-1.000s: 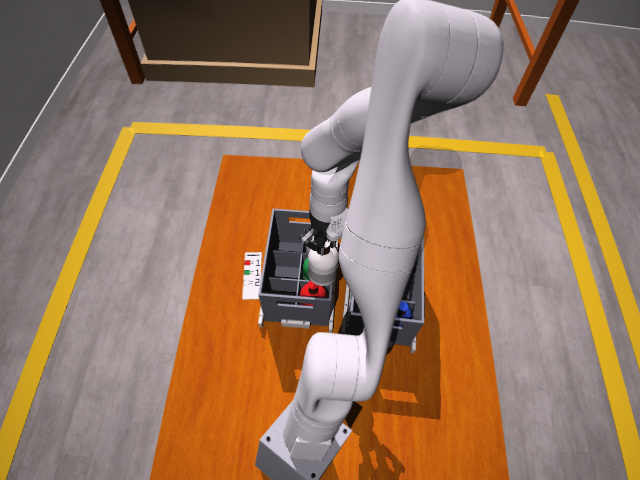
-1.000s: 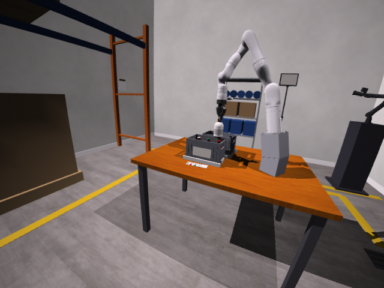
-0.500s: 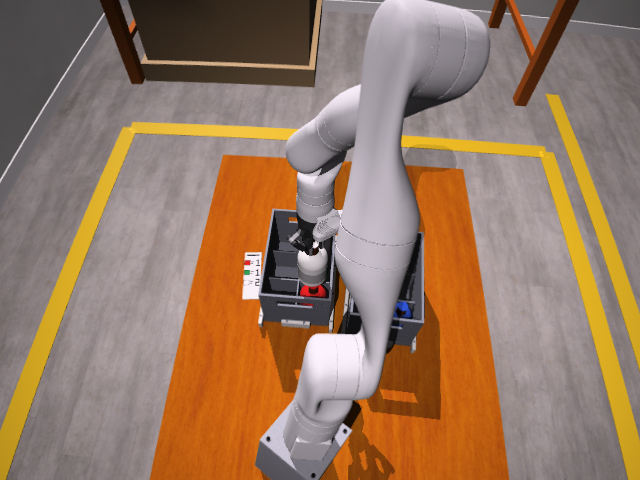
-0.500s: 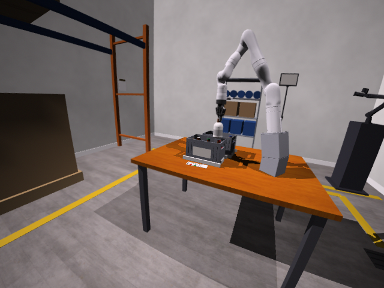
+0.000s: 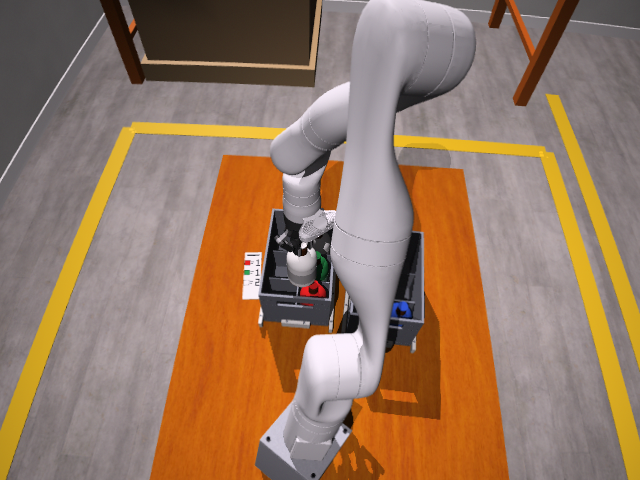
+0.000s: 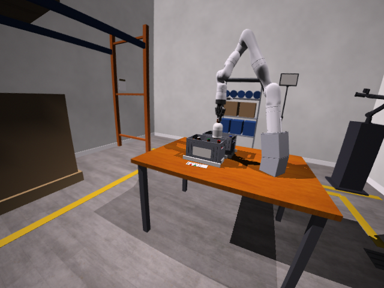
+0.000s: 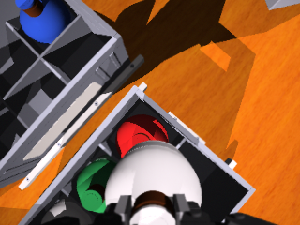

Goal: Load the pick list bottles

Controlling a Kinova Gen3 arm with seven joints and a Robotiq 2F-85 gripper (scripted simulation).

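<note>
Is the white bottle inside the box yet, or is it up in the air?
Up in the air. The gripper is shut on the white bottle by its neck, and it hangs upright above the crate, its body above the rim.

The claw, clamped on the neck of the white bottle, hangs above the near crate, whose cells are partly taken: a red bottle and a green bottle stand just beside the hanging bottle. The dark cell next to the red one looks free, though its floor is hard to see. The second crate stands close alongside, leaving a narrow strip of surface between them.
</note>
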